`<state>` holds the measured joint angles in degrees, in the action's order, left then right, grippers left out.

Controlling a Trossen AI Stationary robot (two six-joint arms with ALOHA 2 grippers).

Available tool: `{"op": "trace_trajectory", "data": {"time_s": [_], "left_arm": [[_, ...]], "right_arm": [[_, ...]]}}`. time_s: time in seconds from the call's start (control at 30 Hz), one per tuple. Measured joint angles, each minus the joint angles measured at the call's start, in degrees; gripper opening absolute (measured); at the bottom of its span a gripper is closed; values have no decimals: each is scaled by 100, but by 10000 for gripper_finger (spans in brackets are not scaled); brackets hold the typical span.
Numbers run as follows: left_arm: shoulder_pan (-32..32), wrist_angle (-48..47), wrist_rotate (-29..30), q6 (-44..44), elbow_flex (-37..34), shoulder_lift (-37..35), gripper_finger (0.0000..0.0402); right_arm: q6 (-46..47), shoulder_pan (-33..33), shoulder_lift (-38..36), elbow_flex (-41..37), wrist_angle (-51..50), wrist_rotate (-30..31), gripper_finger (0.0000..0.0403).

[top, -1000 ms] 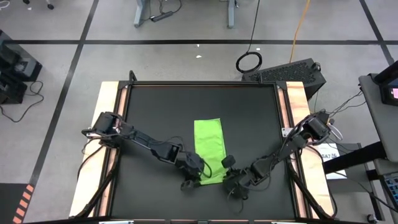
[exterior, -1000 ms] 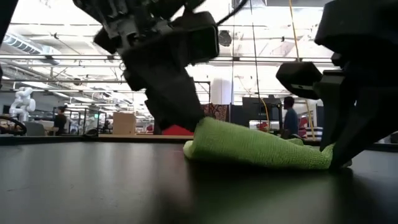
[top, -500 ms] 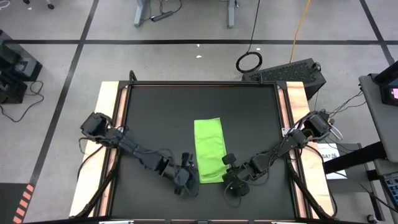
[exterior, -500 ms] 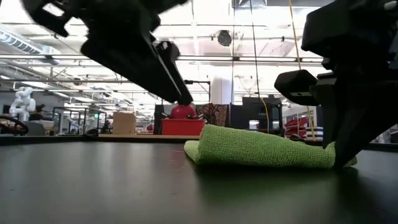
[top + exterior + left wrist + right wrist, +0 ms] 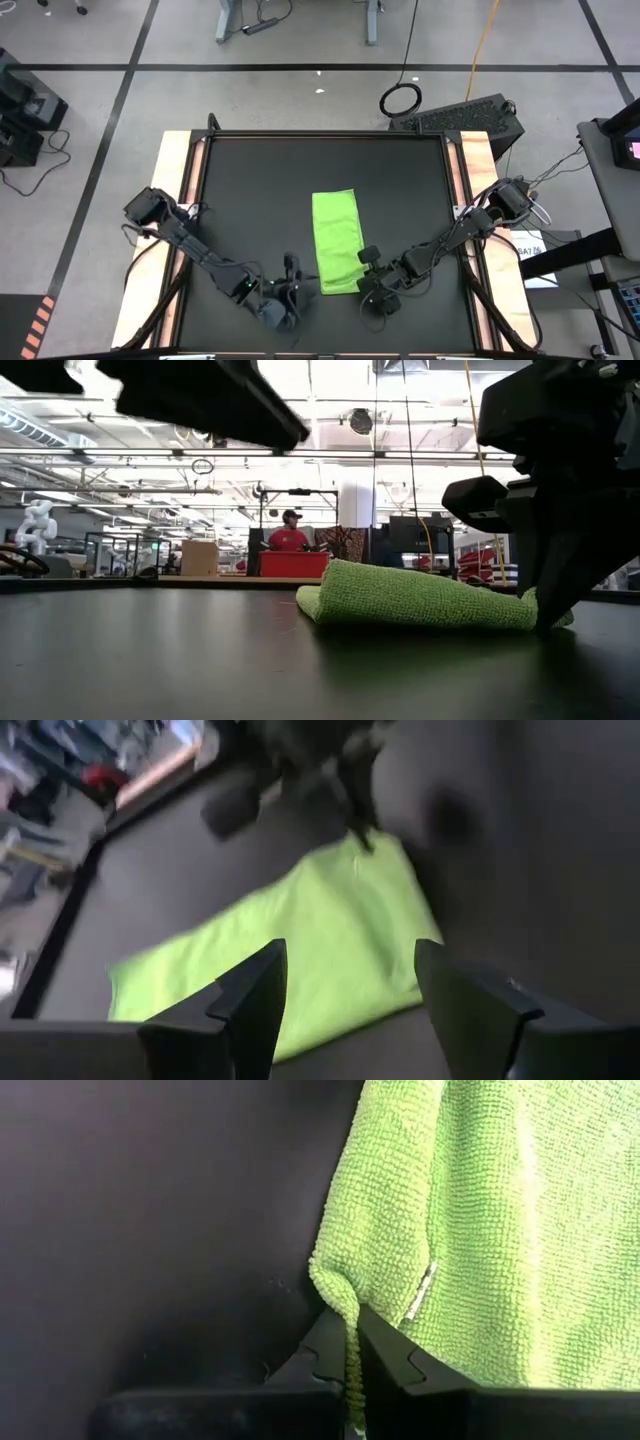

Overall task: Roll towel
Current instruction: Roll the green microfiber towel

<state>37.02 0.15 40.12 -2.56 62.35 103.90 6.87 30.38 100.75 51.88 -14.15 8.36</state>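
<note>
The lime-green towel (image 5: 337, 240) lies as a long strip in the middle of the black table, its length running from far to near; in the low view it shows as a low hump (image 5: 420, 598). My right gripper (image 5: 361, 287) is shut on its near right corner. My left gripper (image 5: 291, 268) hovers open to the left of the towel's near end and touches nothing. In its wrist view the left gripper (image 5: 345, 1005) looks over the towel (image 5: 300, 930) from some way off. My right gripper pinches the towel's near right corner (image 5: 347, 1325) between its two shut fingers (image 5: 385, 1360); a thin puckered fold of cloth runs down between them. The fingers slant down from the table's near right. The corner stays low by the table (image 5: 545, 615), and the rest of the towel lies flat.
Wooden rails (image 5: 175, 200) border the black table top (image 5: 250, 190) on the left and right. A white paper (image 5: 530, 250) lies by the right rail. Beyond the far edge a person in red (image 5: 290, 535) stands in the room.
My left gripper has let go of the towel's near left corner, risen and swung away toward the table's near left, rolling as it went. The towel's left end has settled onto the table. My right gripper has kept its hold.
</note>
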Motion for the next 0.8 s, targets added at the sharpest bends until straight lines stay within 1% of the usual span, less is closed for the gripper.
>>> {"op": "trace_trajectory", "data": {"time_s": [0.13, 0.33, 0.53, 0.6, 0.73, 0.8], "left_arm": [[134, 420, 74, -393, 2, 148, 226], [148, 636, 100, -571, 2, 551, 226], [135, 1434, 196, -1561, 2, 948, 226], [101, 1522, 66, -1753, 2, 1001, 226], [-43, 1541, -534, -1745, 2, 1009, 226], [-111, 1535, -651, -1755, 2, 1009, 226]], "right_arm": [[110, -10, -2, 0, 0, 1, 0], [193, -28, -5, 4, -33, 18, 0], [258, -42, -9, 4, -42, 24, 0], [292, -42, -9, 4, -41, 26, 0], [299, -42, -9, 7, -39, 28, 0], [299, -42, -9, 7, -39, 26, 0]]}}
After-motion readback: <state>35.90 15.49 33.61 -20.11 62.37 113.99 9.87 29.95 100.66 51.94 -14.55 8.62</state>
